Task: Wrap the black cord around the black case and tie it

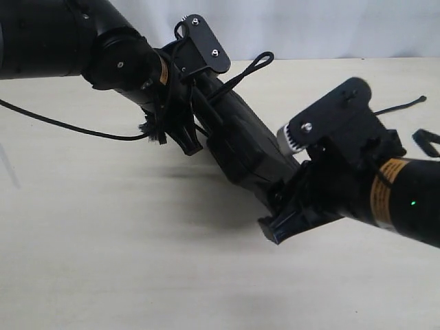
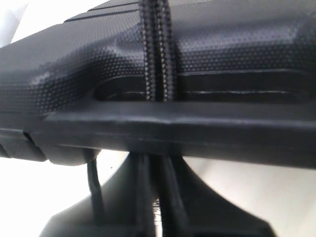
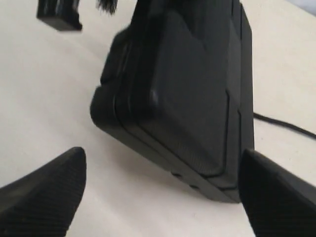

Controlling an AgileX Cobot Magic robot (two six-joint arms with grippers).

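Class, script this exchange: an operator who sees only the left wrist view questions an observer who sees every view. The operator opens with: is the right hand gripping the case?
Observer: No. The right hand is open, with its fingers spread either side of the case end.
Operator: Where does the cord run beyond my view?
Observer: One strand of the cord trails over the table to the exterior view's left edge.
Operator: And the tuft?
Observer: The tuft is just beside the left hand.
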